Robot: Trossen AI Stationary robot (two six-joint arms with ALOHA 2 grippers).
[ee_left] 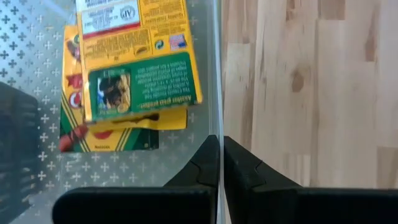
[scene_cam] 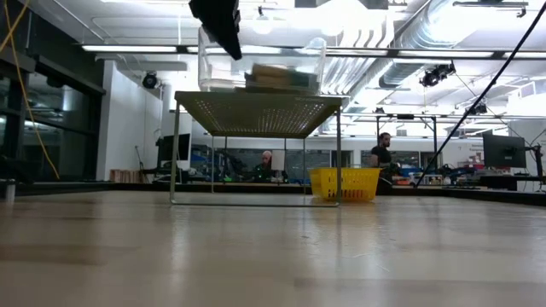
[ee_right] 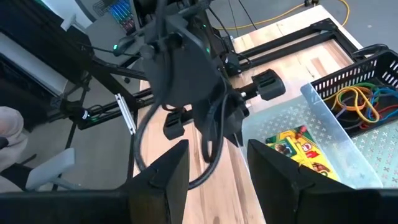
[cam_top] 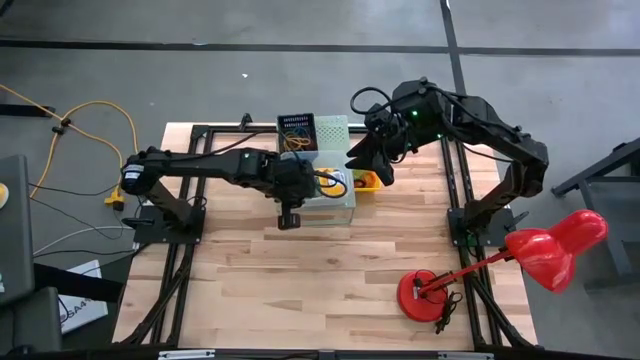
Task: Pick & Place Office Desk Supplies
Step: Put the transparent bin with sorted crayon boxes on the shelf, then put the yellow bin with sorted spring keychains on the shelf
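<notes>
Left end effector [cam_top: 288, 216] pinched on clear tray wall [ee_left: 218, 93]. Two crayon boxes [ee_left: 134, 62] stacked in tray, bands [ee_right: 356, 101] in black basket [ee_right: 367, 68]. Right end effector [cam_top: 372, 160] apart, empty, hovering near yellow basket [cam_top: 366, 181]. Step seems near finish; next likely release wall, withdraw.

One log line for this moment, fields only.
left gripper: shut on clear bin wall | right gripper: open, empty | crayon boxes: in bin
</notes>
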